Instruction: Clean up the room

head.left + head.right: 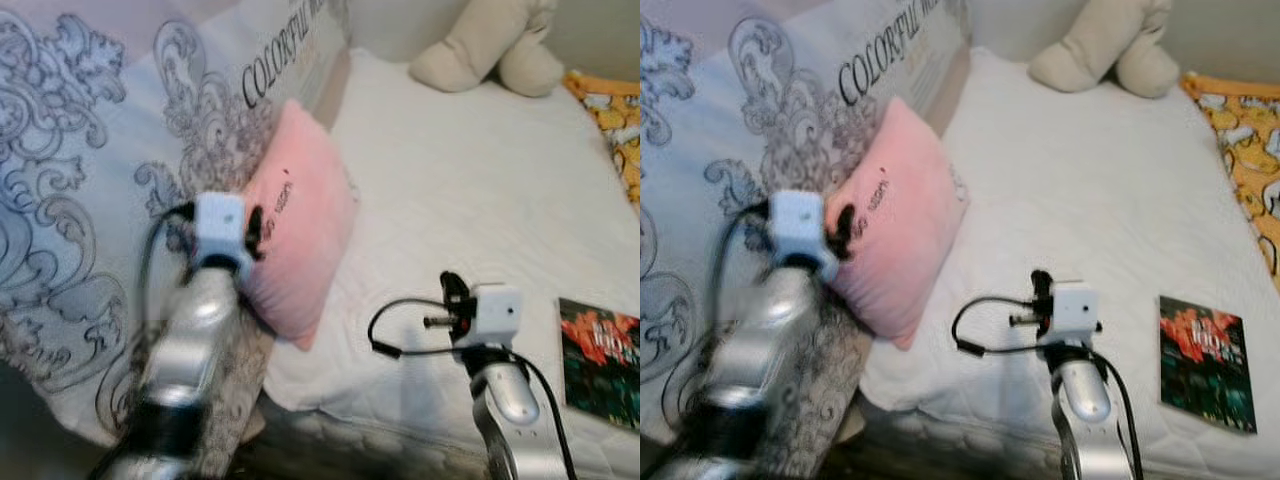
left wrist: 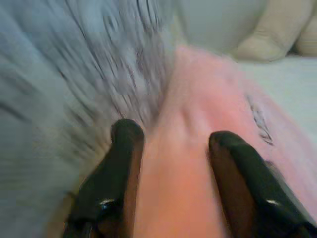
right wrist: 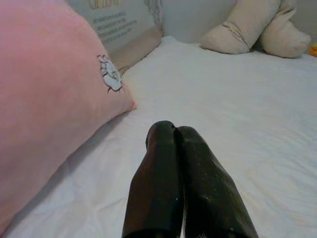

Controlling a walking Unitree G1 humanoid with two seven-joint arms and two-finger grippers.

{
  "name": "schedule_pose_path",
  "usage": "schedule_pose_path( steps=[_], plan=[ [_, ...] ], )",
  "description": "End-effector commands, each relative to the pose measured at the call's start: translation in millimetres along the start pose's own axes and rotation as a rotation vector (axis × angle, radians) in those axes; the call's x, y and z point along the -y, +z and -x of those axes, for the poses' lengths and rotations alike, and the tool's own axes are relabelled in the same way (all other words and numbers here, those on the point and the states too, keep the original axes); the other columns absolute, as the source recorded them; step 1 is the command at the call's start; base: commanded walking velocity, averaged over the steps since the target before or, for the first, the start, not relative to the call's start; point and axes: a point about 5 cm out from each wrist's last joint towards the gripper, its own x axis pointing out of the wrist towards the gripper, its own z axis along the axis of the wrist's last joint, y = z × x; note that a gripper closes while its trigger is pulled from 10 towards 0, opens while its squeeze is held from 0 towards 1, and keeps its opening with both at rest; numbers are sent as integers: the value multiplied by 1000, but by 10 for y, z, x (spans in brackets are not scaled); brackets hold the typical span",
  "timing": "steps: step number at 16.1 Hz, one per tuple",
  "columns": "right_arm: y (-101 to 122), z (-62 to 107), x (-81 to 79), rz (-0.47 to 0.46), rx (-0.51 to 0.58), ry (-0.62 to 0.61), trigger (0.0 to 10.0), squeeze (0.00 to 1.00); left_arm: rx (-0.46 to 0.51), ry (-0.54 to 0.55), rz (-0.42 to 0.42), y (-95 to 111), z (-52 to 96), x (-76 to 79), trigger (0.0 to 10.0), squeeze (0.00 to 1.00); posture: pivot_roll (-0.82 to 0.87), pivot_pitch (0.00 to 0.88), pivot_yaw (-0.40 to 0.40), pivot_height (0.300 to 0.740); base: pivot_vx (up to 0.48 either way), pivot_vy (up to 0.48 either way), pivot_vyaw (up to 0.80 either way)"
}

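A pink pillow [image 1: 300,240] leans against a large grey-patterned pillow [image 1: 90,180] at the left of the white bed [image 1: 470,180]. My left gripper [image 2: 171,144] is open, and its two black fingers [image 2: 126,148] stand on either side of the pink pillow's edge, pressed into the soft fabric. My right gripper [image 3: 171,131] is shut with nothing in it. It hovers low over the sheet, just right of the pink pillow's lower corner [image 3: 44,99]. A book with a red and green cover [image 1: 600,365] lies on the bed to the right of my right arm.
A beige stuffed toy [image 1: 490,45] sits at the far end of the bed. An orange patterned cloth [image 1: 615,115] lies along the right edge. The mattress's front edge [image 1: 970,425] runs below both arms.
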Motion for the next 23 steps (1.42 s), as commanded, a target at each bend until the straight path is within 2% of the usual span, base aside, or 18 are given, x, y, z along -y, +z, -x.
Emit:
schedule_pose_path(
  steps=[1, 2, 5, 6, 7, 8, 10, 12, 13, 14, 16, 18, 20, 22, 23],
  plan=[
    [66, -13, 70, -18, 40, -42, 10000, 0, 93, -67, -20, 128, 92, 33, 10000, 1000, 60, 0, -11, 740, 0, 0, 0],
    [82, -42, 46, -26, 56, -55, 10000, 0, 103, -60, 0, 79, 305, -46, 10000, 1000, 65, 0, -9, 740, 0, 0, 0],
    [80, -39, -14, -22, 65, -52, 10000, 0, 76, -13, -11, -10, 465, -159, 10000, 1000, 66, 0, -6, 740, 0, 0, 0],
    [71, -33, -22, -20, 66, -53, 10000, 0, 75, -47, -17, -48, 527, -108, 10000, 1000, 57, 0, -4, 740, 0, 0, 0],
    [74, -34, -21, -20, 70, -53, 10000, 0, 69, -52, -17, -71, 542, -94, 10000, 1000, 47, 0, 0, 740, 0, 0, 0],
    [81, -43, 0, -14, 88, -78, 10000, 0, 18, -13, 18, -206, 530, -119, 10000, 1000, 38, 0, 5, 740, 0, 0, 0],
    [105, -8, 79, -45, 111, -147, 10000, 0, -50, 24, 76, -353, 471, -159, 10000, 1000, 20, 0, 3, 740, 0, 0, 0],
    [45, 61, 119, -105, 89, -173, 10000, 0, -47, -21, 87, -343, 494, -96, 10000, 1000, 14, 0, 1, 740, 0, 0, 0],
    [-63, 160, 183, -176, 48, -220, 10000, 0, -67, -74, 126, -379, 530, -33, 10000, 1000, 12, 0, 2, 740, 0, 0, 0],
    [-80, 175, 192, -181, 42, -222, 10000, 0, -71, -77, 127, -389, 536, -24, 10000, 1000, 6, 0, 3, 740, 0, 0, 0],
    [-90, 225, 203, -140, 31, -228, 10000, 0, -65, -100, 160, -386, 510, 25, 10000, 1000, -6, 0, -8, 740, 0, 0, 0],
    [-22, 212, 186, -61, 52, -171, 10000, 0, -51, -131, 167, -371, 552, 126, 10000, 1000, 7, 0, -32, 740, 0, 0, 0],
    [13, 175, 214, -57, 60, -162, 10000, 0, -47, -154, 189, -367, 581, 182, 10000, 1000, 11, 0, -42, 740, 0, 0, 0],
    [96, 60, 233, -76, 91, -152, 10000, 0, -52, -227, 171, -363, 506, 258, 10000, 1000, 4, 0, -15, 740, 0, 0, 0],
    [106, 34, 224, -75, 99, -147, 10000, 0, -54, -224, 151, -363, 463, 242, 10000, 1000, 3, 0, 6, 740, 0, 0, 0]
  ],
)
